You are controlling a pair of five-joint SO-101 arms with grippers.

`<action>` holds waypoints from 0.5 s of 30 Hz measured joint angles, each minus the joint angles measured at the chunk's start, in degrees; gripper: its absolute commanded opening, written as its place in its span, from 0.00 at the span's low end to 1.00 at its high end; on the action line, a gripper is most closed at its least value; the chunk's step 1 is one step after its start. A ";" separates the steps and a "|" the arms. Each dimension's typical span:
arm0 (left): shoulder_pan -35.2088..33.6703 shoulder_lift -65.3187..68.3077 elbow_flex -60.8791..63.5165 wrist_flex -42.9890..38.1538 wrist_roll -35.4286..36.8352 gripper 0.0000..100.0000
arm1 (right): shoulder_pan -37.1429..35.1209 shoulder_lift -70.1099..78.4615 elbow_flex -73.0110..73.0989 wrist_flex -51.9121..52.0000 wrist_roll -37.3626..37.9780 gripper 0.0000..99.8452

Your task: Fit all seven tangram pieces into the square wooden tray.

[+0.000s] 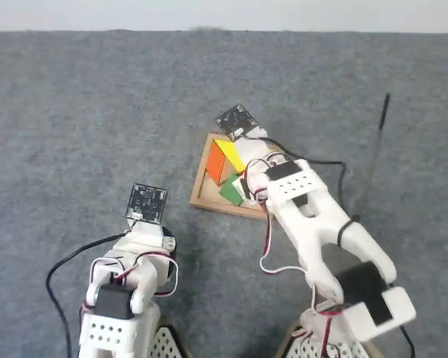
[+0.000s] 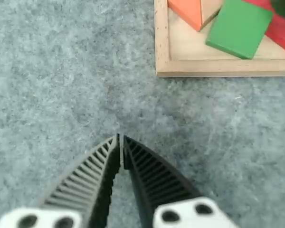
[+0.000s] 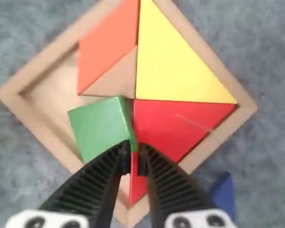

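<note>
tray (image 3: 8, 93): 4 colour pieces (image 3: 175, 61), bare floor at one corner | 1 blue piece (image 3: 223, 191) outside | left end effector (image 2: 121, 138), right end effector (image 3: 133, 147): narrow, empty

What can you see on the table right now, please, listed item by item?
felt: 1, grey, covers the table
wooden tray: 1, pale wood, on the felt
yellow triangle: 1, yellow, flat in the tray
red triangle: 1, red, in the tray, edge to edge with the yellow triangle
orange piece: 1, orange, in the tray beside the yellow triangle
green square: 1, green, in the tray against the red triangle
blue piece: 1, blue, on the felt outside the tray
left tool: 1, black, shut, over bare felt near the tray
right tool: 1, black, shut, over the green square's edge
</note>
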 measured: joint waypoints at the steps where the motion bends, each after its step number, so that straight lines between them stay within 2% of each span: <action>1: 0.00 0.00 0.00 0.00 0.00 0.01 | -0.26 1.05 0.00 -0.62 -0.09 0.03; 15: 0.00 0.00 0.00 0.00 0.00 0.01 | -0.26 3.08 0.00 -2.20 -0.53 0.03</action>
